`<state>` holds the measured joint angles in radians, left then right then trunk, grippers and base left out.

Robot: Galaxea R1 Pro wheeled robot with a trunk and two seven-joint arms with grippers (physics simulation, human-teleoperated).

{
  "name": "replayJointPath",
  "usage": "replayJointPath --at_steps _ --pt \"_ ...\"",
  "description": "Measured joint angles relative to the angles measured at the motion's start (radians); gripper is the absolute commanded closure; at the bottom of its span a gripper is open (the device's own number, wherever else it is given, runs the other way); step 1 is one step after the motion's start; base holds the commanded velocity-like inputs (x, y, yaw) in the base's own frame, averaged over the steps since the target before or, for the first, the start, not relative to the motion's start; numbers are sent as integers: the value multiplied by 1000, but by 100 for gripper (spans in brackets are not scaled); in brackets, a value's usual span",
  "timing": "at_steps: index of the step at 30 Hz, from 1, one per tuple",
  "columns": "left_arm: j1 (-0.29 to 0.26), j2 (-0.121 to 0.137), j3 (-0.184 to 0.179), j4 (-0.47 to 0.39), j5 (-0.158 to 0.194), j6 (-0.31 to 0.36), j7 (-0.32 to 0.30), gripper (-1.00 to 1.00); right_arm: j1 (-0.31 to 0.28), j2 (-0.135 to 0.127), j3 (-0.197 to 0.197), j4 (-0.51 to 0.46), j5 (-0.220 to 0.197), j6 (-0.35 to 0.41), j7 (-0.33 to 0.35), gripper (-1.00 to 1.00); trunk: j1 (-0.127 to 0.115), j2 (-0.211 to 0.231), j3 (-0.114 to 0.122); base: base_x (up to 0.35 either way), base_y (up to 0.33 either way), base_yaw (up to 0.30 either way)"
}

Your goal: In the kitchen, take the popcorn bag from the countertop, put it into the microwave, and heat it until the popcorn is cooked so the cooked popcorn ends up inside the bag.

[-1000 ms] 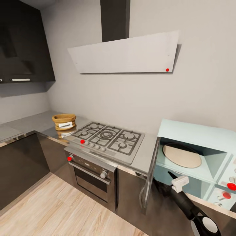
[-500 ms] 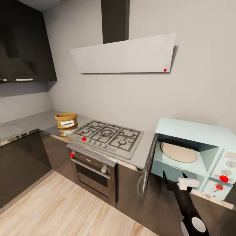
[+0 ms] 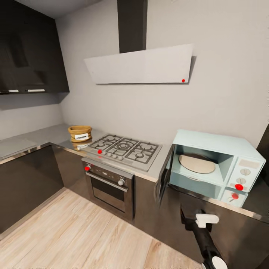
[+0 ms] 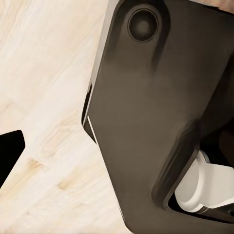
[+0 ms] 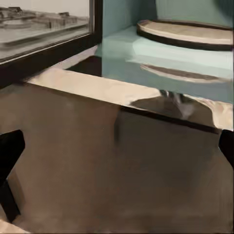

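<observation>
The tan popcorn bag (image 3: 80, 133) stands upright on the grey countertop (image 3: 41, 137), left of the hob and far from both grippers. The mint-blue microwave (image 3: 239, 149) sits at the right with its door (image 3: 164, 178) swung open and an empty turntable (image 3: 197, 163) inside. My right gripper (image 3: 185, 216) hangs low in front of the dark cabinet below the microwave. In the right wrist view the right gripper (image 5: 117, 148) is open and empty, facing the microwave cavity (image 5: 165, 51). My left gripper (image 4: 117, 156) hangs over the wood floor beside my dark base, one finger (image 4: 9, 151) at the frame's edge. No popcorn shows.
A steel gas hob (image 3: 125, 147) and a built-in oven (image 3: 108, 183) lie between the bag and the microwave. A white extractor hood (image 3: 140, 65) hangs above, with dark wall cabinets (image 3: 30, 52) at the left. Light wood floor (image 3: 74, 231) spreads in front.
The whole view has pulled back from the counter, so the camera has moved. My right gripper has dropped from the microwave's front to the cabinet below it. The door stays open.
</observation>
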<state>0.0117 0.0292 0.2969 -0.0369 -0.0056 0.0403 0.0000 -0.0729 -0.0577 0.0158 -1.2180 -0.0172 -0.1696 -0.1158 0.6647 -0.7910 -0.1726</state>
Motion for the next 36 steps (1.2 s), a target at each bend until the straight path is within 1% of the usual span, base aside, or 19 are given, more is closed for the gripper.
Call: replayJointPath --at_steps 1,2,3,4,6,7,9,10,13,15,17,19,24,32,34,36 --pt "0 0 -1 0 0 0 0 -100 0 0 0 100 -1 -1 0 -100 0 0 0 -31 11 0" --pt "0 0 -1 0 0 0 0 -100 0 0 0 173 0 -1 1 -100 0 0 0 -6 2 0" --pt "0 0 -1 0 0 3 -1 -100 0 0 2 314 2 -43 4 -100 0 0 0 -3 1 0" --pt "0 -2 -2 0 0 5 -1 -100 0 0 4 511 1 -95 4 -100 0 0 0 -2 1 0" --pt "0 -4 -3 -1 0 8 -1 -100 0 0 8 605 2 -136 5 -100 0 0 0 -1 0 0" --pt "0 -9 -2 -1 0 8 -1 -100 0 0 12 677 3 -154 5 -100 0 0 0 0 0 0" --pt "0 -15 -2 -2 0 5 -1 -100 0 0 13 770 4 -162 5 -100 0 0 0 0 0 0" --pt "0 -17 -2 -3 0 3 -1 -100 1 -1 14 849 4 -164 5 -100 0 0 0 0 0 0" --pt "0 -19 -1 -6 0 -1 -2 -100 1 -2 21 1038 14 -166 6 -100 0 0 0 0 0 0" --pt "0 -20 -1 -7 0 -1 -3 -100 0 -1 27 1125 17 -167 6 -100 0 0 0 0 0 0" --pt "0 -19 0 -7 0 -1 -3 -100 0 -1 29 1190 19 -167 7 -100 0 0 0 0 0 0" --pt "0 -18 1 -8 0 -1 -2 -100 0 -1 30 1215 20 -167 9 -100 0 0 0 0 0 0" --pt "0 -18 2 -8 0 -1 -1 -100 0 -1 30 1226 20 -167 10 -100 0 0 0 9 40 102" --pt "0 -18 3 -8 0 -1 -2 -100 0 -1 30 1227 20 -167 14 -100 0 0 0 77 264 248" --pt "0 -18 3 -8 0 -1 -1 -100 0 -1 31 1226 20 -166 51 -100 0 0 0 85 287 254" --pt "0 -18 3 -8 0 -1 -2 -100 0 0 34 1226 20 -164 117 -100 0 0 0 85 284 254"
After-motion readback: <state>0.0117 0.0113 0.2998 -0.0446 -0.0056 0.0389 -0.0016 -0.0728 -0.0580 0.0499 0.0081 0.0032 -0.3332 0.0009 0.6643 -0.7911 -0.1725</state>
